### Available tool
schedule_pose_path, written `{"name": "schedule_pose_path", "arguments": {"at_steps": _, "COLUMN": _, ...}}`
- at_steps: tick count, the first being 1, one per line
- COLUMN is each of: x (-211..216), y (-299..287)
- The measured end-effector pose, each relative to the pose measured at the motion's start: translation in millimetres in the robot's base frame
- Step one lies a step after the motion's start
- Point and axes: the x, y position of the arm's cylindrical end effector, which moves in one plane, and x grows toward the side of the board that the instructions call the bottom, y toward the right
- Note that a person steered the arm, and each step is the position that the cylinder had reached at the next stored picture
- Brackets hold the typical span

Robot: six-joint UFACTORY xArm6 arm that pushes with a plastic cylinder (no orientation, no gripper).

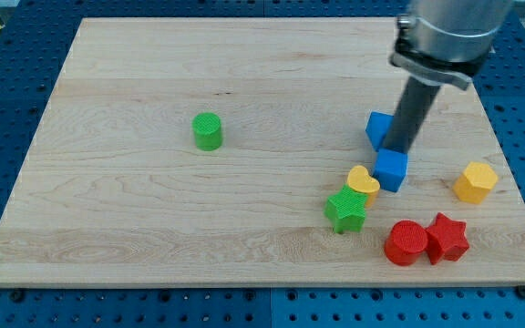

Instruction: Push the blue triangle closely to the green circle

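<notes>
Eight small blocks are counted on one wooden board [153, 228]. Two blue blocks are seen: one blue block [377, 128] partly hidden behind the rod, so its shape cannot be told surely, and one blue cube [391, 169] just below it. Two green blocks are counted: one green circle [208, 131] and one green star [346, 210]. Two yellow blocks are counted: one yellow heart [364, 182] and one yellow hexagon [475, 182]. Two red blocks are counted: one red circle [406, 243] and one red star [447, 238]. So eight blocks are found in total. One rod is seen.
</notes>
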Motion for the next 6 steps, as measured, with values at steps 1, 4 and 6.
{"name": "schedule_pose_path", "arguments": {"at_steps": 1, "x": 0.9, "y": 5.2}}
{"name": "schedule_pose_path", "arguments": {"at_steps": 4, "x": -26.3, "y": 35.4}}
{"name": "schedule_pose_path", "arguments": {"at_steps": 6, "x": -42.6, "y": -39.0}}
